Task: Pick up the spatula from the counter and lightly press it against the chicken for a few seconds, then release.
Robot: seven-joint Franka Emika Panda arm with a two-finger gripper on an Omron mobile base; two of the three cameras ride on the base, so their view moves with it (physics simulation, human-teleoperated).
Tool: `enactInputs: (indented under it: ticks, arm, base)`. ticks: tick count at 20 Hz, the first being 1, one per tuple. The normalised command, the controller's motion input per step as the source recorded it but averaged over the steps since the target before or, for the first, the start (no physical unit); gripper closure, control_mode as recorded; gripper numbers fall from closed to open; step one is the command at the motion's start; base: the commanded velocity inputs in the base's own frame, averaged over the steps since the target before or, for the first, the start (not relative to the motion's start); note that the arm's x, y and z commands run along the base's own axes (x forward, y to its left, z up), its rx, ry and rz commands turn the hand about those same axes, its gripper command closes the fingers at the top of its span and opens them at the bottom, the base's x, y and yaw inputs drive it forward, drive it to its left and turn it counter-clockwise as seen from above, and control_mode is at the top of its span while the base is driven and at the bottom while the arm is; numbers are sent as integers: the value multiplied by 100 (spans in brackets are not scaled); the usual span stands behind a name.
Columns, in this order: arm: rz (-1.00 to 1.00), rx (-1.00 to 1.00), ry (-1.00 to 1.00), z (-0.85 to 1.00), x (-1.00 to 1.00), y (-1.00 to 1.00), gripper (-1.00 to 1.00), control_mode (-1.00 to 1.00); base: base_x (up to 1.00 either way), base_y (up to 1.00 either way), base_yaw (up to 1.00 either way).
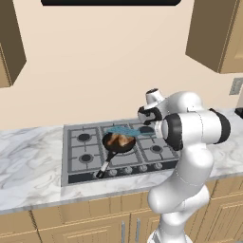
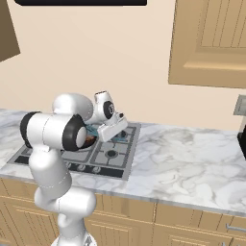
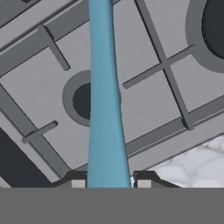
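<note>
Dark fingertips point(image 3: 78, 183) of the hand point(image 3: 109, 183) sit close either side of a long, flat blue plastic spatula point(image 3: 103, 87). The hand is clamped on its handle. From the grip the handle runs straight away from the camera and off the far edge of the hand view, narrowing slightly on the way.

Under the spatula: grey gas cooktop point(image 3: 144, 113) with dark grate bars. One round burner point(image 3: 81, 100) lies directly beneath the handle and is partly covered by it. A strip of white marble bench point(image 3: 197, 159) shows at the cooktop's edge.

Left base view: the spatula point(image 1: 124, 129) reaches out level from the hand towards the arm's left. Its blade end lies over the rear part of a round black frying pan point(image 1: 118, 143). The pan sits on the cooktop point(image 1: 76, 156), roughly mid-stove, long handle pointing at the front edge. Browned chicken point(image 1: 121, 140) lies inside it, just below the blade. Cannot tell whether blade and meat touch or stand slightly apart.

Right base view: a short teal length of the spatula point(image 2: 92, 129) shows just beside the arm's elbow. The marble bench point(image 2: 182, 158) extends to the right of the cooktop. Tan wooden wall cabinets point(image 2: 211, 43) hang above.
</note>
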Motion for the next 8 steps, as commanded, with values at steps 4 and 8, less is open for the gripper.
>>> enactInputs:
  ticks: [4,8]
  arm:
    - [0,0,0,0,0,0,100,-100]
    - [0,0,0,0,0,0,100,-100]
  base:
    - [0,0,0]
    - [0,0,0]
